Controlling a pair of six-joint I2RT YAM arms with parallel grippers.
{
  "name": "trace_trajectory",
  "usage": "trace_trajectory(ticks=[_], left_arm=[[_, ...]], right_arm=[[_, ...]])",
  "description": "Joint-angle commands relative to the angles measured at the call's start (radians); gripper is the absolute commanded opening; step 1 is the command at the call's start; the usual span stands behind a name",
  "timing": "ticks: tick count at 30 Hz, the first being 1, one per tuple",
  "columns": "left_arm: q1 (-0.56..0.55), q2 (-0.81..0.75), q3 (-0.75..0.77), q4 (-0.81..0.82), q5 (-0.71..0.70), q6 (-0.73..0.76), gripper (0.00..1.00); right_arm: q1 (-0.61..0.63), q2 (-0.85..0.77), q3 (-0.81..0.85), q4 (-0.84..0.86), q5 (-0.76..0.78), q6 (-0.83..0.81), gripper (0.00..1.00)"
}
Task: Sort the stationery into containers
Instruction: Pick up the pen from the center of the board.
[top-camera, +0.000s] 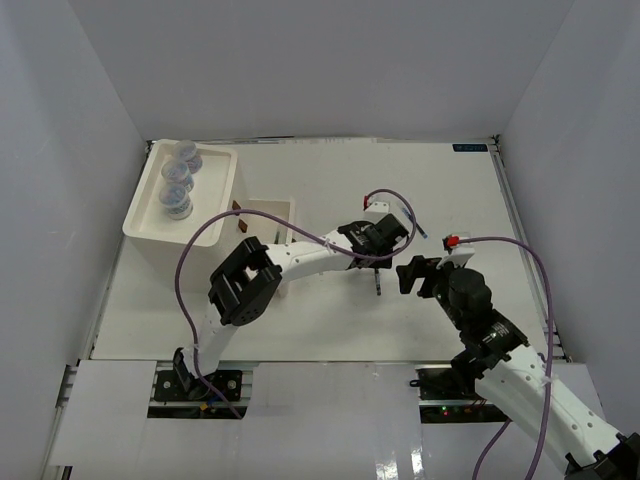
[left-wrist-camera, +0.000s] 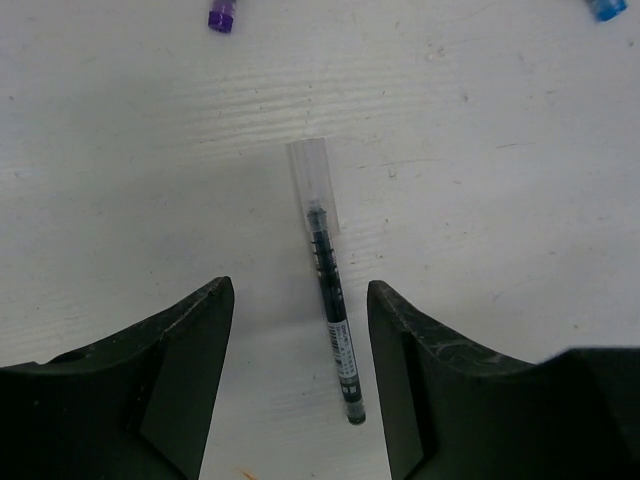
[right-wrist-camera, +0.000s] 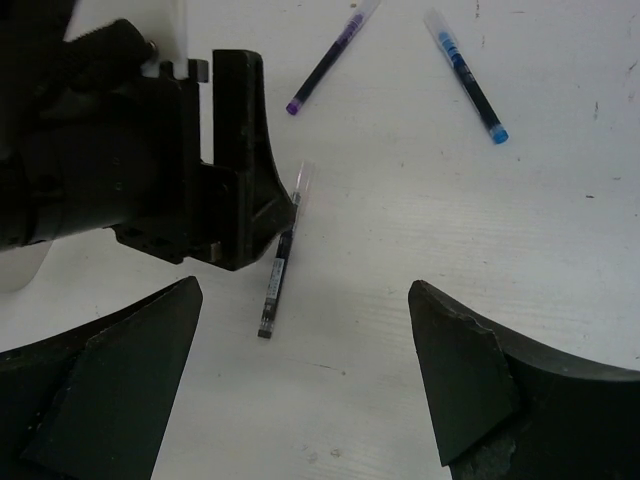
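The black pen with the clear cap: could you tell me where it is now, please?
In the left wrist view the black pen lies flat on the table between the left gripper's open fingers.

Three pens lie on the table: one black-inked pen with a clear cap (right-wrist-camera: 279, 272), one purple-tipped pen (right-wrist-camera: 325, 65) and one blue-tipped pen (right-wrist-camera: 466, 76). Three small round clear jars with bluish contents stand in a row: the far jar (top-camera: 184, 152), the middle jar (top-camera: 178, 175) and the near jar (top-camera: 176, 201). There is one white box unit (top-camera: 212, 195), with one drawer (top-camera: 270, 212) pulled out. Two robot arms are present, the left arm (top-camera: 300, 258) and the right arm (top-camera: 470, 300).
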Motion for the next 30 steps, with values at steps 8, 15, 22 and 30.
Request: trace_trajectory(ticks=[8, 15, 22, 30], left_arm=[[-0.034, 0.092, 0.065, 0.000, -0.060, -0.032, 0.52], [-0.034, 0.077, -0.001, 0.000, -0.072, -0.029, 0.27], [-0.031, -0.076, -0.104, -0.004, -0.141, 0.057, 0.06], [0.079, -0.377, -0.234, -0.014, -0.210, 0.292, 0.05]], right_arm=[[0.001, -0.048, -0.025, -0.022, 0.001, 0.019, 0.90], [0.001, -0.053, -0.030, -0.022, 0.018, 0.018, 0.90], [0.000, -0.060, -0.034, -0.022, 0.021, 0.015, 0.90], [0.000, -0.036, -0.031, -0.015, 0.012, 0.005, 0.90]])
